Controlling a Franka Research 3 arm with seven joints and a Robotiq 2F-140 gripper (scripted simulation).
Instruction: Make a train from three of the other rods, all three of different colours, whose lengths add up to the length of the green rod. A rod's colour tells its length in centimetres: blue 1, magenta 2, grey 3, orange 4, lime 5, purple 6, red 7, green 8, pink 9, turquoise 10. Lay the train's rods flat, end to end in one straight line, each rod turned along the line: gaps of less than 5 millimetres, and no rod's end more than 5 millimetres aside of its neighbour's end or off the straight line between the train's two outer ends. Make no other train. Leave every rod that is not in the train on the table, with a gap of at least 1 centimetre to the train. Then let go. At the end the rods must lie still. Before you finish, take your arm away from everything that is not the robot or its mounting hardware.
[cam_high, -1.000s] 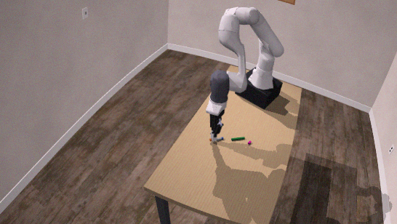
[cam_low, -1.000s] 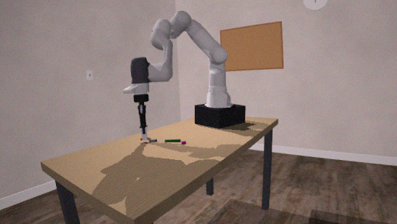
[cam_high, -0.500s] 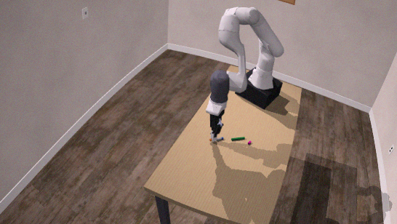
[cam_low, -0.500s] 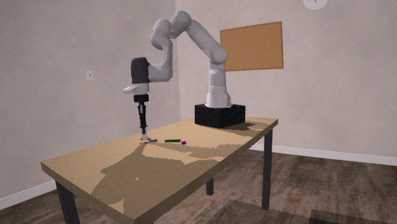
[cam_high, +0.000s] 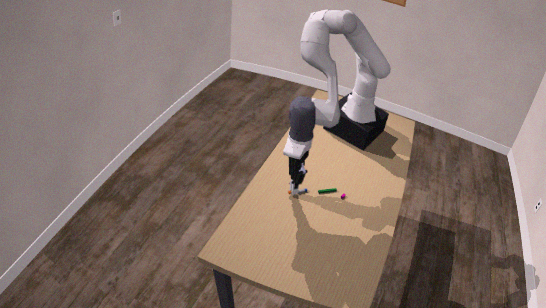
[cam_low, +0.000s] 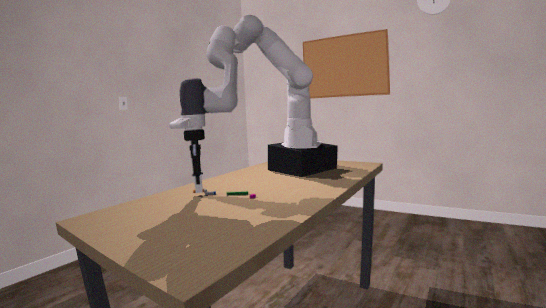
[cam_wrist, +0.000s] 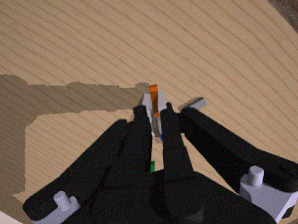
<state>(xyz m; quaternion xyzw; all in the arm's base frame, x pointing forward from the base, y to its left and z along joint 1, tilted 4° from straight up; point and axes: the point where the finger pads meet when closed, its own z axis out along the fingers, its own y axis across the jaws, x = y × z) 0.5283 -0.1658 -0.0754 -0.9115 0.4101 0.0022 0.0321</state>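
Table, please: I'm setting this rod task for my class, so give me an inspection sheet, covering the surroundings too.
Surface: wood-grain table, arm shadows across it; no damage seen.
Job's things: orange rod and blue rod near the fingertips; green rod and magenta rod apart; grey rod angled aside. Exact gaps: cannot tell.
Clutter: nothing seen.
Gripper: down at the table, shut on the orange rod.
Cables: nothing seen.
Surroundings: plain walls, dark wood floor, orange-brown board.
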